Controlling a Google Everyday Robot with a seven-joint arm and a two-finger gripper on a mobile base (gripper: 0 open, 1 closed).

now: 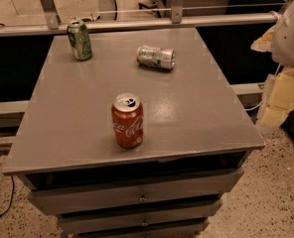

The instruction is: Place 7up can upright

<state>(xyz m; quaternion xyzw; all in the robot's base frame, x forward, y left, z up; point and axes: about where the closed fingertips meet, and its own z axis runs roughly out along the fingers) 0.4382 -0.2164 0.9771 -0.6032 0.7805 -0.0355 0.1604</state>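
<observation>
The 7up can (156, 57), silvery-white with green lettering, lies on its side at the back middle of the grey table top (196, 113), its length running left to right. My gripper is in view. Its yellowish fingers and a white rounded part of my arm (291, 31) show at the right edge, beyond the table and apart from the can.
A darker green can (80, 39) stands upright at the back left corner. A red Coca-Cola can (127, 120) stands upright near the front middle. A metal rail (137, 24) runs behind the table. Drawers (142, 195) sit below the top. My gripper's yellowish fingers hang at the right.
</observation>
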